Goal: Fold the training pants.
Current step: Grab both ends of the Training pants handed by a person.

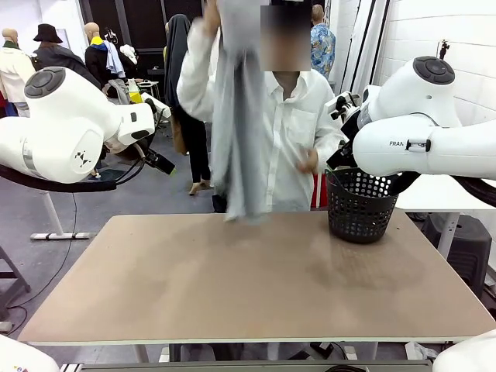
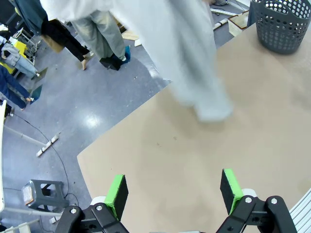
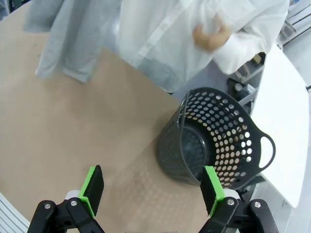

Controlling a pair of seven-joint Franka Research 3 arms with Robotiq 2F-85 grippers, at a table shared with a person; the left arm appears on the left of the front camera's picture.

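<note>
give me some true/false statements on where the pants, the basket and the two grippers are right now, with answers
1. The training pants lie flat on the table. False: a person holds them up, and they hang down at the table's far edge.
2. The black mesh basket stands upright on the table, on the robot's right side. True.
3. The left gripper is open and holds nothing. True.
4. The right gripper is clamped on the basket's rim. False: it is open above the table, apart from the basket.
5. The basket holds folded clothes. False: in the right wrist view it looks empty.
</note>
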